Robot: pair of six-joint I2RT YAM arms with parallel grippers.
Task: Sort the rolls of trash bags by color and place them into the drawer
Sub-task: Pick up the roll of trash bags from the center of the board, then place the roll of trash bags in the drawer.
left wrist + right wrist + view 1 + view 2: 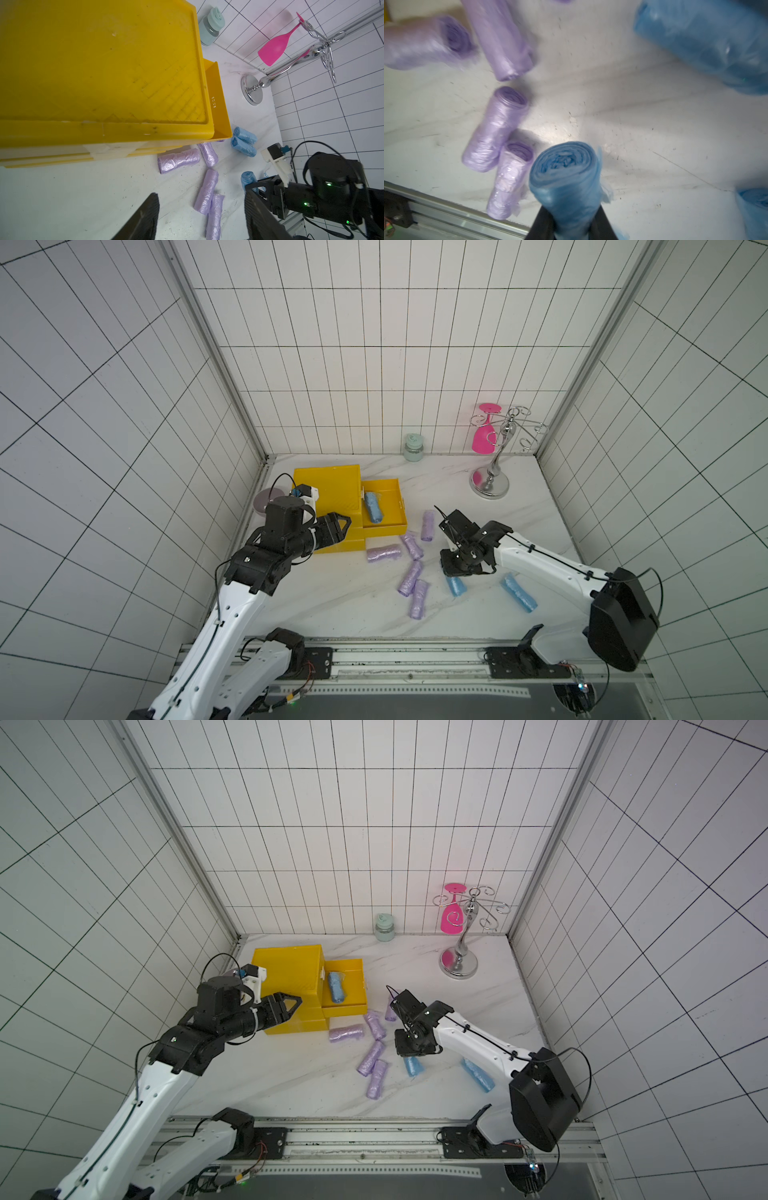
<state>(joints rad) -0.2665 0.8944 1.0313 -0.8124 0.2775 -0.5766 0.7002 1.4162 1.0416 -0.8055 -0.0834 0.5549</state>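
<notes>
Blue roll (566, 187) is clamped between the right jaws, just beside the lilac rolls (409, 577) on the marble surface (332, 605). Left jaws stand apart, holding nothing, beside the yellow drawer unit (328, 489). A second blue roll (372, 508) lies in the open drawer (384, 530).

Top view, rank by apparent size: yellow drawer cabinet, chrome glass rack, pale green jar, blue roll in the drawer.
1. Yellow plastic drawer cabinet
2. Chrome wire glass rack
3. Pale green lidded jar and blue crinkled-plastic roll in the open drawer: too alike to rank.
</notes>
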